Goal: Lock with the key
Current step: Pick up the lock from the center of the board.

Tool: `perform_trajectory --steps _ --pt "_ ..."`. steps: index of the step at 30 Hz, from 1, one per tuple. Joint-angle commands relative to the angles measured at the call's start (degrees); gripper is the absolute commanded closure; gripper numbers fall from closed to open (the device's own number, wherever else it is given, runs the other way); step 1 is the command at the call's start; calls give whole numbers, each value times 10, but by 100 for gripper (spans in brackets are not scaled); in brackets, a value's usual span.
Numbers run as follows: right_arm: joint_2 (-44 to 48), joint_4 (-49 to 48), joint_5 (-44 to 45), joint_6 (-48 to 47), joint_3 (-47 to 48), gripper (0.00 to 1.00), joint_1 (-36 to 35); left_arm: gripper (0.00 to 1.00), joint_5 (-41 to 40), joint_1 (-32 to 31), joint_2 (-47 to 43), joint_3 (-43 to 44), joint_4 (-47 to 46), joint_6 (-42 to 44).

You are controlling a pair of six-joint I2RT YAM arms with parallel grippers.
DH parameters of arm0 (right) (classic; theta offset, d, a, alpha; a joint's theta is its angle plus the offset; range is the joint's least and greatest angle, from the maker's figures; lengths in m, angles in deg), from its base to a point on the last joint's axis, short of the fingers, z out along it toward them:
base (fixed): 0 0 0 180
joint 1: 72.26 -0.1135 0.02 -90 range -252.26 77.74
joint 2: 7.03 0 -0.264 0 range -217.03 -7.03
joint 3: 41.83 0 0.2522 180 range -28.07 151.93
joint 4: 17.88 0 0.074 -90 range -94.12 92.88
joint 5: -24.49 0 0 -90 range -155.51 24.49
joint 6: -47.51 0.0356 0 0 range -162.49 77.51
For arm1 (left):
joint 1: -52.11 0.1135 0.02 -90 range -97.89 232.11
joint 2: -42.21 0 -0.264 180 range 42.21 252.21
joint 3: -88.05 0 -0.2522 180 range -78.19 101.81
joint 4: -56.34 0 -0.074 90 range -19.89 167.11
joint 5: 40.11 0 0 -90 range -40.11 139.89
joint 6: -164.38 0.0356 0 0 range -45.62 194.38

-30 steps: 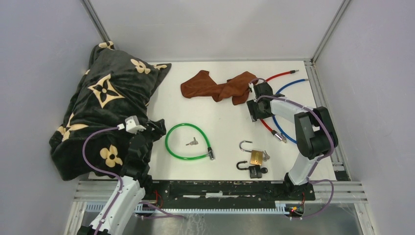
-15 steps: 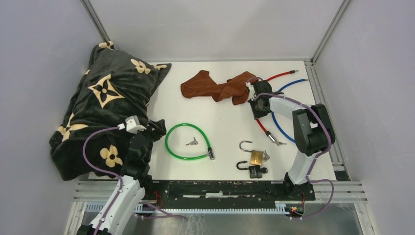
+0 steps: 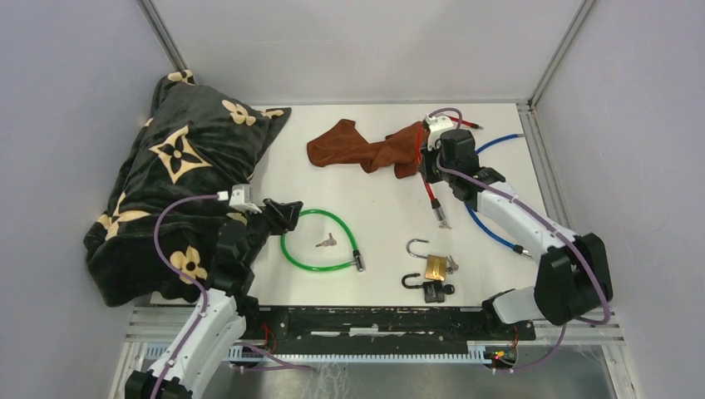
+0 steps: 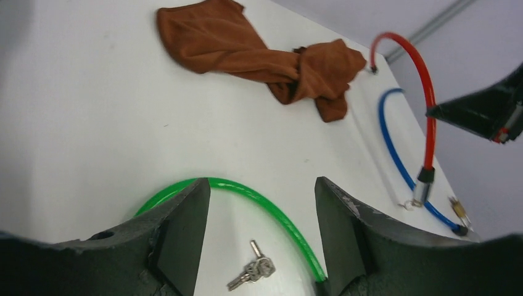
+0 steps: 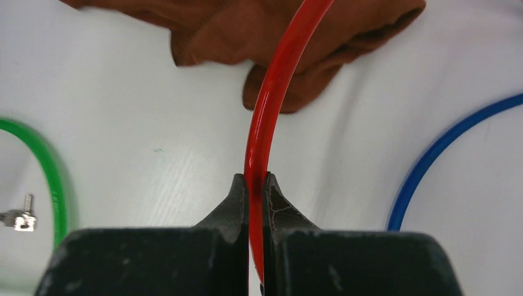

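A red cable lock (image 3: 431,194) hangs from my right gripper (image 3: 426,164), which is shut on its cable (image 5: 271,92) above the back of the table, right of centre. The barrel end (image 4: 422,185) rests on the table with a small key beside it. A green cable lock (image 3: 320,214) lies looped at the near left, with a bunch of keys (image 3: 326,242) inside the loop. My left gripper (image 3: 289,218) is open at the loop's left edge. In the left wrist view the keys (image 4: 253,274) lie on the table between the open fingers (image 4: 185,228).
A brown cloth (image 3: 366,148) lies at the back, just left of the right gripper. A blue cable lock (image 3: 490,233) curves along the right edge. A brass padlock (image 3: 434,266) and a black padlock (image 3: 431,289) sit near the front. A dark patterned blanket (image 3: 175,166) covers the left side.
The right gripper shut on the red cable and drew it up and toward the back, swinging its barrel end left. The left gripper moved right to the green loop, jaws slightly narrower.
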Motion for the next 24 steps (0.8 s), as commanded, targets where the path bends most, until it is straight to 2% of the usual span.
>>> perform_trajectory --steps 1,6,9,13,17,24 --pt "86 -122 55 43 -22 100 -44 32 117 -37 50 94 -36 68" --pt "150 -214 146 83 -32 100 -133 32 152 -138 165 205 -12 142" --pt "174 -256 197 115 -38 100 -186 30 126 -201 239 278 4 203" --pt "201 -339 253 149 -68 100 -243 25 103 -268 313 339 -51 263" --pt "207 -380 306 143 -71 100 -299 21 91 -285 352 367 -101 255" --pt "191 -434 348 106 -65 100 -378 20 57 -295 376 388 -106 256"
